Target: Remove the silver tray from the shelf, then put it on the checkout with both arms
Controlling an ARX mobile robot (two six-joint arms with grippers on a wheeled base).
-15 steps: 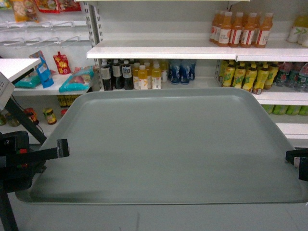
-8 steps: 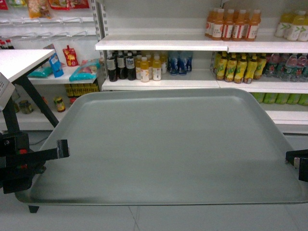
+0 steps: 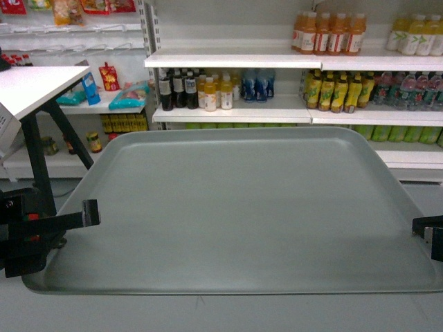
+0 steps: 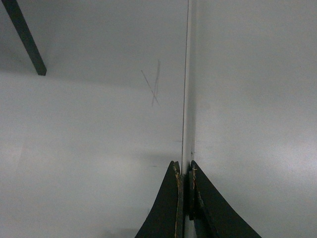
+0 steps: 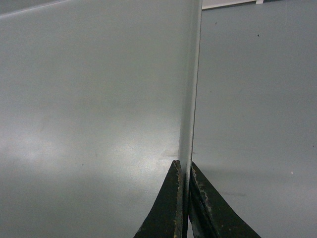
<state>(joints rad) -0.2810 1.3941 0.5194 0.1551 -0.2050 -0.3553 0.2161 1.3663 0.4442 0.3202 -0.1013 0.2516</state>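
**Tray held level while the store view is drawing away**

Shrinking and shifting slightly upward in the head view since a second ago, the shelf (image 3: 228, 61) and its drinks are now sitting further away, and more of the white worktop (image 3: 34, 86) on black legs is showing at 10 o'clock. Against that, the silver tray (image 3: 235, 207) is keeping the same place in the view, filling the middle and lower part, flat and level, clear of the shelf boards behind it.

At 9 o'clock the left tool (image 3: 88, 213) is pinching the tray's left rim; the left wrist view is showing its two dark fingers (image 4: 166, 208) pressed together on the thin edge (image 4: 186, 99), with pale floor on one side. At 3 o'clock the right tool (image 3: 423, 227) is gripping the right rim, and its wrist view is showing the fingers (image 5: 166, 208) closed tight on the rim likewise.

Orange bottles (image 3: 329, 33) are standing on the upper board, dark and yellow bottles (image 3: 201, 90) on the board below.
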